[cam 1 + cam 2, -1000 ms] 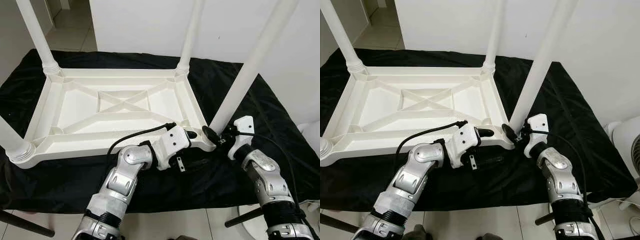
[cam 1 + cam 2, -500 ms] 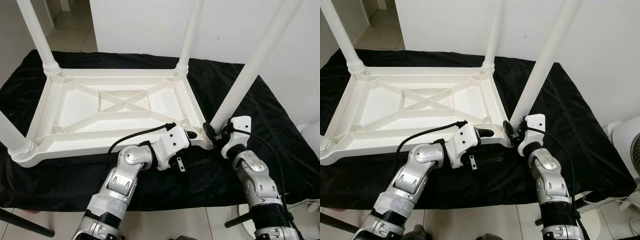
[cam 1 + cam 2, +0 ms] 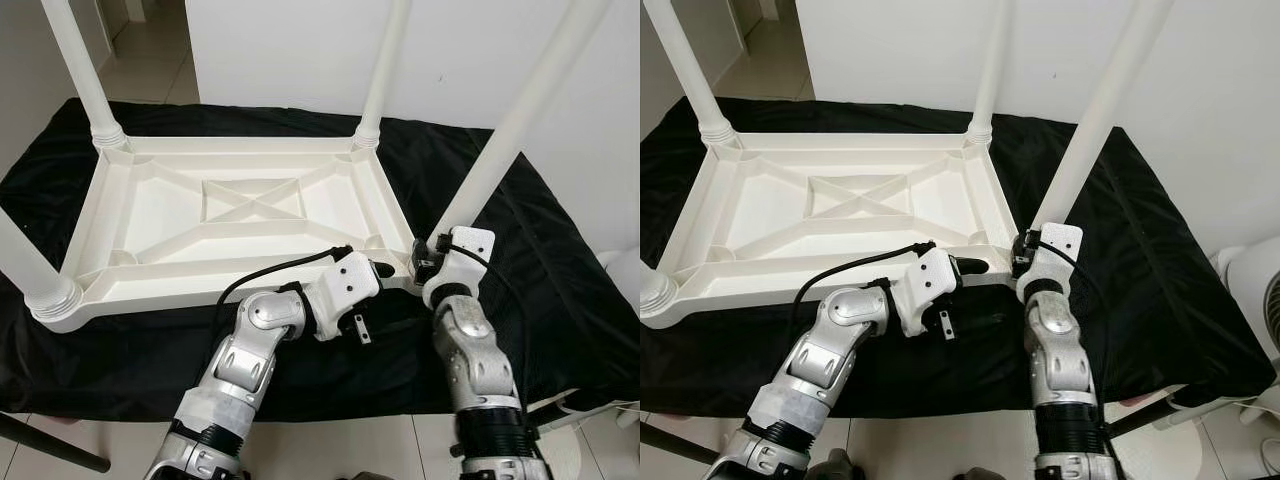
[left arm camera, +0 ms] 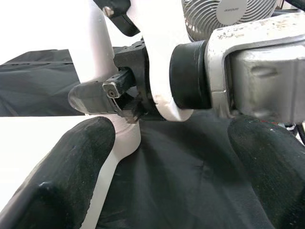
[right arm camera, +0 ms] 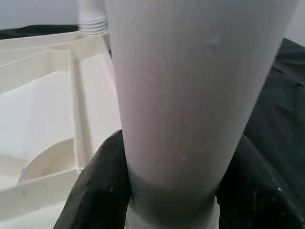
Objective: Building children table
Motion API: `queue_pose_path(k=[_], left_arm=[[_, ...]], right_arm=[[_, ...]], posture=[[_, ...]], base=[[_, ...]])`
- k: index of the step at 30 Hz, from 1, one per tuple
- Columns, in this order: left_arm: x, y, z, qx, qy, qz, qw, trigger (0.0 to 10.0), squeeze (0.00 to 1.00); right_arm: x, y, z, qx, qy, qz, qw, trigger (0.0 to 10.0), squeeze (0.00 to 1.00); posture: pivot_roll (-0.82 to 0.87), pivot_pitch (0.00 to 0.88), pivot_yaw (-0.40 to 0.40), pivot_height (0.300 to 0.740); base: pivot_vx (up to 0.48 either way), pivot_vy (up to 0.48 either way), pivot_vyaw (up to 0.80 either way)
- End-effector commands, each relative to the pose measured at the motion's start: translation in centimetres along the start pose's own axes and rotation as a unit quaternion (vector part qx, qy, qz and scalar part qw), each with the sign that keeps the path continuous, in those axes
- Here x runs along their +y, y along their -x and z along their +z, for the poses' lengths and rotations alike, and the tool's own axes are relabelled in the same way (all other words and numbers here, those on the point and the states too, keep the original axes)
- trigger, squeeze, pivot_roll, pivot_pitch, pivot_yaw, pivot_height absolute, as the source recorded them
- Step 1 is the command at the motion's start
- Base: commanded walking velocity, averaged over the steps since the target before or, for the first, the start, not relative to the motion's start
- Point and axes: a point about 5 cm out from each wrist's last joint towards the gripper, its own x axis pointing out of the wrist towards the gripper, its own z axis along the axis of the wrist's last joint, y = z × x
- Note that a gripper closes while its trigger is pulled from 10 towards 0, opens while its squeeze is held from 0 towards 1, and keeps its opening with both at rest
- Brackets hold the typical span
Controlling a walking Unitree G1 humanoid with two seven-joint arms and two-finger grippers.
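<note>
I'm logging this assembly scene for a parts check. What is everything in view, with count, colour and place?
Tabletop: one, white, upside down on the black cloth.
Table legs: four, white, one at each corner; the near-right leg is between the right gripper's fingers.
Cloth: one, black, spread under the tabletop.
Fan: one, white, on the floor at the right edge.
Left gripper: black fingers open, at the tabletop's near-right corner.
Right gripper: black fingers around the base of the near-right leg.
</note>
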Motion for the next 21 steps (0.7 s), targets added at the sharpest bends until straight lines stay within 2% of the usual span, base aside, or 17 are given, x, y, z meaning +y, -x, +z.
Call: queue_pose_path(k=[1,3,11,12,14,15,18,21], left_arm=[[0.6,-0.3,0.0,0.001,0.001,0.077,0.997,10.0,0.00],[0.4,-0.4,-0.1,0.001,0.002,0.077,0.997,10.0,0.00],[0.3,-0.4,-0.1,-0.001,0.003,0.074,0.997,10.0,0.00],[0.3,-0.4,-0.1,0.000,0.003,0.075,0.997,10.0,0.00],[0.3,-0.4,-0.1,0.000,0.003,0.075,0.997,10.0,0.00],[0.4,-0.3,-0.1,0.000,0.003,0.075,0.997,10.0,0.00],[0.4,-0.3,-0.1,-0.001,0.001,0.078,0.997,10.0,0.00],[0.4,-0.3,-0.1,-0.001,0.001,0.080,0.997,10.0,0.00]], right_arm=[[-1.0,0.5,-0.7,0.017,0.005,-0.066,0.998,10.0,0.00],[-0.2,0.4,-0.4,0.010,0.011,-0.061,0.998,10.0,0.00],[0.5,0.4,0.4,-0.005,0.011,-0.020,1.000,10.0,0.00],[0.6,0.5,0.5,-0.008,0.004,-0.016,1.000,10.0,0.59],[0.6,0.5,0.5,-0.008,0.004,-0.016,1.000,10.0,0.59],[0.7,0.6,0.6,-0.010,-0.003,-0.008,1.000,10.0,1.00],[0.7,1.0,0.1,0.001,-0.001,0.022,1.000,10.0,1.00],[0.3,1.2,-0.2,0.002,0.007,0.024,1.000,10.0,1.00]], posture=[[-0.01,0.000,-0.071,0.740],[-0.01,0.000,-0.071,0.740],[-0.01,0.000,-0.073,0.740],[-0.01,0.000,-0.076,0.740],[-0.01,0.000,-0.076,0.740],[-0.01,0.000,-0.077,0.740],[-0.01,0.000,-0.078,0.740],[0.00,0.000,-0.080,0.740]], base=[[0.000,0.000,0.00],[0.000,0.000,0.00],[0.000,0.000,0.00],[0.000,0.000,0.00],[0.000,0.000,0.00],[0.000,0.000,0.00],[0.000,0.000,0.00],[0.000,0.000,0.00]])
